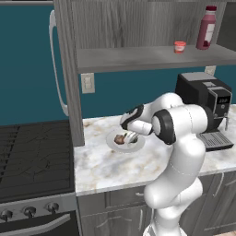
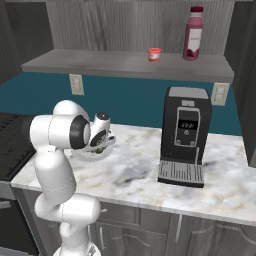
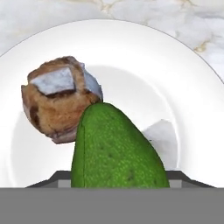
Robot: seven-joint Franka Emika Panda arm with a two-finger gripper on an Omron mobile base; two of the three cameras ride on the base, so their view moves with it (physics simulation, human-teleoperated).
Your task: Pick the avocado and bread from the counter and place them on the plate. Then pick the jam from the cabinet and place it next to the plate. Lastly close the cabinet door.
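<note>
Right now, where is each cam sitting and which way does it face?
Left base view: behind the arm to its left, facing the counter, plate and open cabinet; arm at lower right.
Right base view: behind-right, same counter, jam on the shelf; arm at lower left.
Hand view: on the hand, looking down at the avocado and bread.
All three share the plate.

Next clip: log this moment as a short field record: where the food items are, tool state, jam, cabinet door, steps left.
bread: on the plate, resting
avocado: over the plate beside the bread, between the tool's fingers
tool: low over the plate, shut on the avocado
jam: on the cabinet shelf, left of the tall red bottle
cabinet door: open, swung left
steps left: release avocado, move jam, close door
</note>
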